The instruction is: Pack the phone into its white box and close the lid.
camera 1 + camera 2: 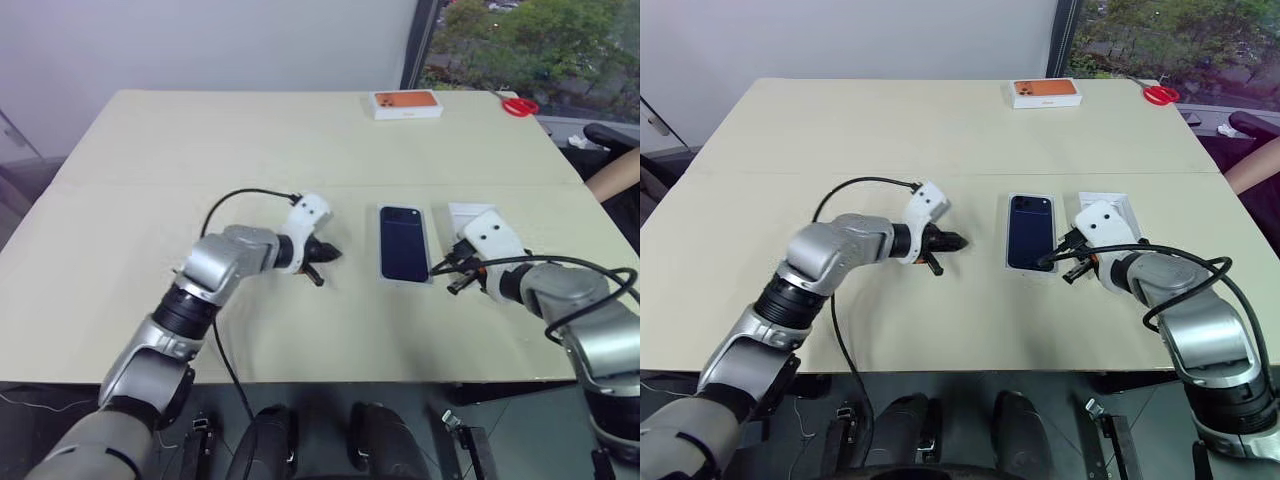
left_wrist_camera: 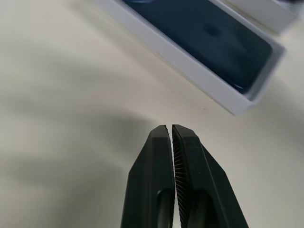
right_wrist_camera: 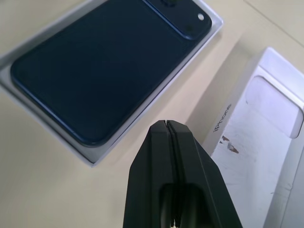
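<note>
The dark navy phone lies camera side up inside the white box at the table's middle right. Just right of it the lid rests open side up, with "iPhone" on its side wall and a white insert with a rounded recess inside it. My right gripper is shut on nothing and hovers over the gap between box and lid, near their front ends. Left of the box, my left gripper is also shut and empty, its tips pointing toward the box a short way off.
An orange-topped white box and a red object sit at the far right of the cream table. A person's arm shows past the table's right edge. Bare tabletop spreads to the left and far side.
</note>
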